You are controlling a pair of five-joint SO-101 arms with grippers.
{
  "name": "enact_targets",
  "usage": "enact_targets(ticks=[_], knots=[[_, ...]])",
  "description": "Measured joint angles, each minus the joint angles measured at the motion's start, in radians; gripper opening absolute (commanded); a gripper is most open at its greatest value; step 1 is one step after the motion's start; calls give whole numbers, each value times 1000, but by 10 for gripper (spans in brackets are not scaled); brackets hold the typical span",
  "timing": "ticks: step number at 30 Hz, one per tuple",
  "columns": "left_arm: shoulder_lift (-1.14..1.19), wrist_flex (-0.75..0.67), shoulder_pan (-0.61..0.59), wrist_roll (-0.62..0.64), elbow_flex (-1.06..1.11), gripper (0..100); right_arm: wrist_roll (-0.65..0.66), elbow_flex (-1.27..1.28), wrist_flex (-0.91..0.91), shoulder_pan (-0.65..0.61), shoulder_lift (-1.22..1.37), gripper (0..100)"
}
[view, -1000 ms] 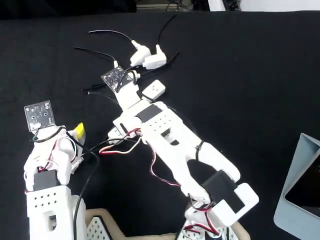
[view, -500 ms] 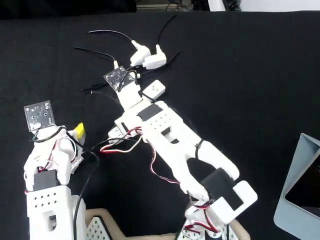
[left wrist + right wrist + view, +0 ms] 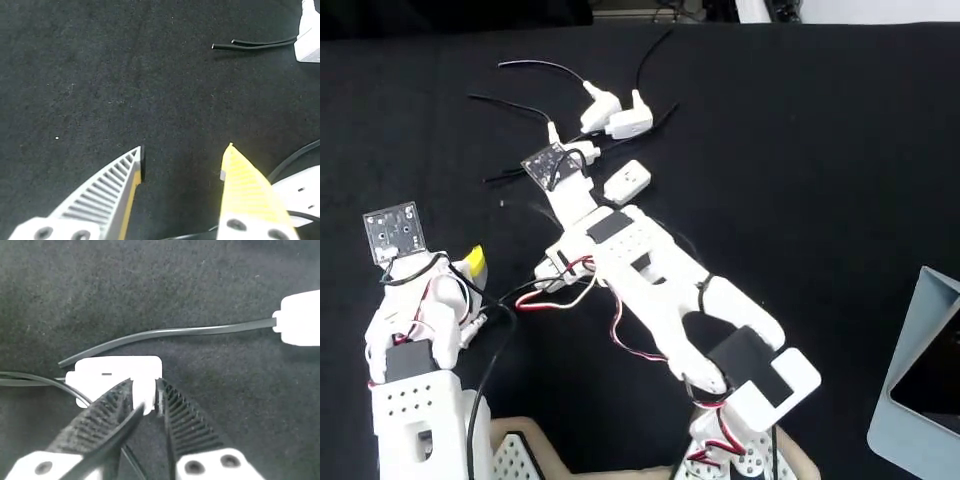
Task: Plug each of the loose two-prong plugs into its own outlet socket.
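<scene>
Right gripper (image 3: 145, 390): fingers clenched on a white plug (image 3: 117, 371), held upright on a white outlet socket, which lies flat on the black table (image 3: 150, 280). A black cord (image 3: 165, 332) runs just beside the plug body. Left gripper (image 3: 185, 149): fingers released and spread wide, nothing between them, over bare table, well apart from the plugs.

Two more plugs (image 3: 615, 112) lie touching each other farther out, cords trailing away.

Handling, as a judgement: the plug looks light, with a hard, smooth plastic shell, so it could slip or twist in a tip-only pinch. The stiff cord will likely tug it off line. Better to hold the flat sides of the body, not the cord, and leave the prong end free.

Containers: another white outlet socket (image 3: 627, 180) sits just beside the right gripper, and nothing looks plugged into it. A grey bin (image 3: 918, 390) stands at the table edge; I cannot tell what is in it.
</scene>
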Motion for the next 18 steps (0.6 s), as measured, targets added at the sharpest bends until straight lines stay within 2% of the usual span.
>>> enact_targets(ticks=[11, 18], knots=[[0, 0, -6, 0, 0, 257, 25, -2, 8, 55, -138, 11], [0, 0, -6, 0, 3, 257, 64, -173, 2, 135, -172, 11]])
